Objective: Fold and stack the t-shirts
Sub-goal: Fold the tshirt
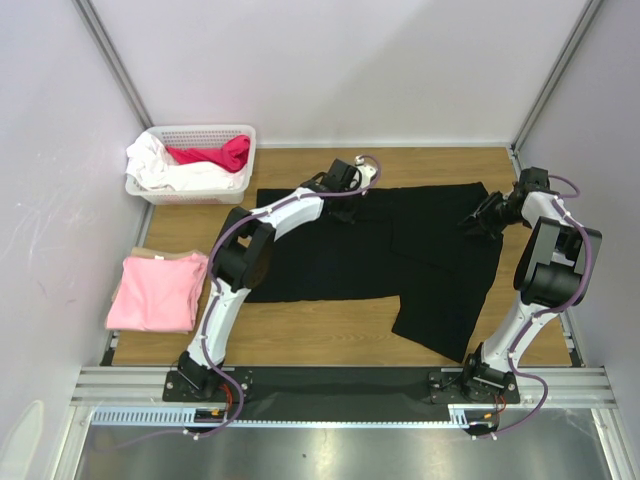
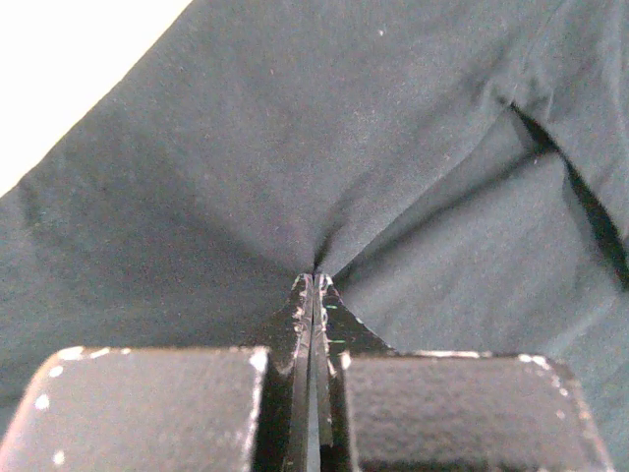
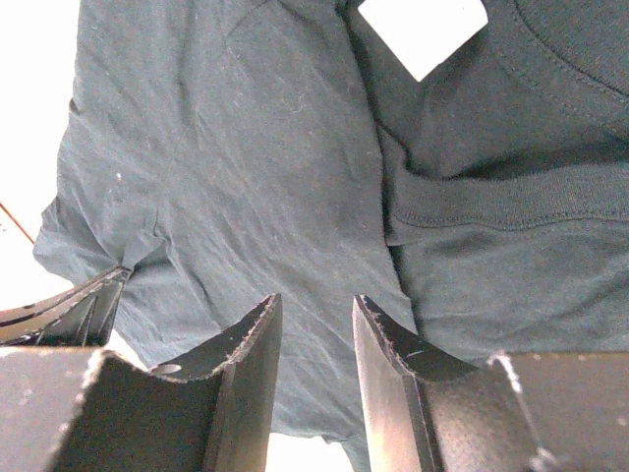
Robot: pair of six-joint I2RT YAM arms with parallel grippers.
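the large black soft-cloth t-shirt (image 1: 420,255) lies spread over the middle and right of the wooden table (image 1: 300,335), while the light pink cloth t-shirt (image 1: 157,292) sits folded at the table's left edge, near a white slotted plastic basket (image 1: 190,192) holding white and crimson garments. the left gripper (image 2: 314,282), at the black shirt's far edge, has its fingers pressed together on a pinch of fabric that puckers toward the tips. the right gripper (image 3: 316,305), at the shirt's far right corner, has its fingers parted a little, black cloth showing behind the gap.
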